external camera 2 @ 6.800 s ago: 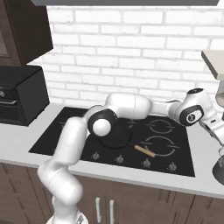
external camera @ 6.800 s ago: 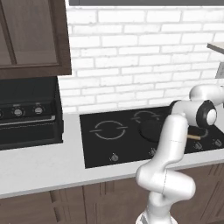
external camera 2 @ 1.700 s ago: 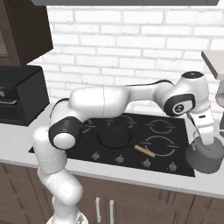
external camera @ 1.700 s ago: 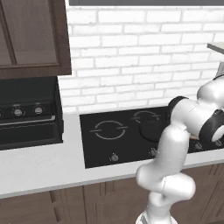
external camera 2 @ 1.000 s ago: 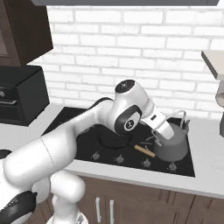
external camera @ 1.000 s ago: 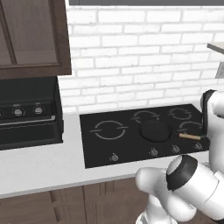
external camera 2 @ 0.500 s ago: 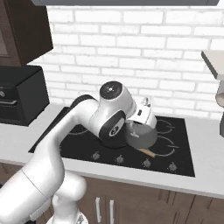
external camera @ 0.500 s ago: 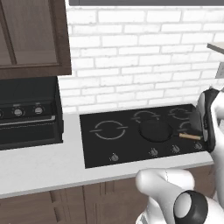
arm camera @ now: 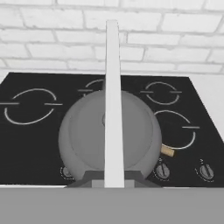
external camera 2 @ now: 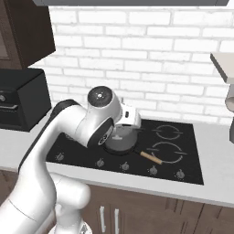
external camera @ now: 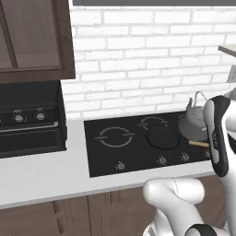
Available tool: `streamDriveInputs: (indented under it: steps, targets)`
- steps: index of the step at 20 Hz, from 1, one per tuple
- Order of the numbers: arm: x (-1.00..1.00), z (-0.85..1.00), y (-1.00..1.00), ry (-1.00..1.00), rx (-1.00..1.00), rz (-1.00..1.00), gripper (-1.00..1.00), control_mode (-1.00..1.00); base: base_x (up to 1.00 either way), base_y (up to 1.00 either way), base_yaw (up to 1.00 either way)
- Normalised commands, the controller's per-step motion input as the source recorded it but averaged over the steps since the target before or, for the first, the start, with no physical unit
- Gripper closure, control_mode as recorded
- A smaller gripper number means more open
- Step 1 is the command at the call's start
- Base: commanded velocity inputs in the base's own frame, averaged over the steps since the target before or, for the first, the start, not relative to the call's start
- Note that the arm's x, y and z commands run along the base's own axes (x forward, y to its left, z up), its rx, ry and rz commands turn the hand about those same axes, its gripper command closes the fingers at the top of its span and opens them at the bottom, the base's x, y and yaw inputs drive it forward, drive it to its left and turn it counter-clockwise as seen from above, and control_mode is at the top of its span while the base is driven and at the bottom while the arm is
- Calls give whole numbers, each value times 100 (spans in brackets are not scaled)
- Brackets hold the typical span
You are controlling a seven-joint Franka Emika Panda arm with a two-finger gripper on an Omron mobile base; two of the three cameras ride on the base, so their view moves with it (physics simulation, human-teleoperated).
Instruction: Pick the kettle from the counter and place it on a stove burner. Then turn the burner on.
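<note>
overhead, the gripper (arm camera: 113, 181) pinches the kettle (arm camera: 109, 135) by its handle — above the black cooktop (arm camera: 39, 144).

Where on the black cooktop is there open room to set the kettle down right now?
The large ring burner at the glossy black glass cooktop's left end lies bare, between the pale grey-white counter and the solid dark disc. The two ring burners on the right are mostly open. The middle is crowded: the small grey metal kettle hangs there in the end effector, near a wooden-handled tool.

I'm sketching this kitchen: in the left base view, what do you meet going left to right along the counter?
Black oven → bare counter → large ring burner → dark pan → kettle.
</note>
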Motion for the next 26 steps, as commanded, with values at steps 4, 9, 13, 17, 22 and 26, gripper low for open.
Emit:
streamDriveInputs:
  steps: [4,9,13,17,22,26]
  targets:
    - [0,0,100,0,-9,0,100,-100,0,0,0]
    - [0,0,100,5,-11,2,100,-100,0,0,0]
    - [0,0,100,14,-10,4,100,-100,0,0,0]
    - [1,0,100,14,-2,11,100,-100,0,0,0]
    - [11,0,80,13,0,19,100,-100,0,0,0]
    - [22,15,14,0,3,8,100,-100,0,0,0]
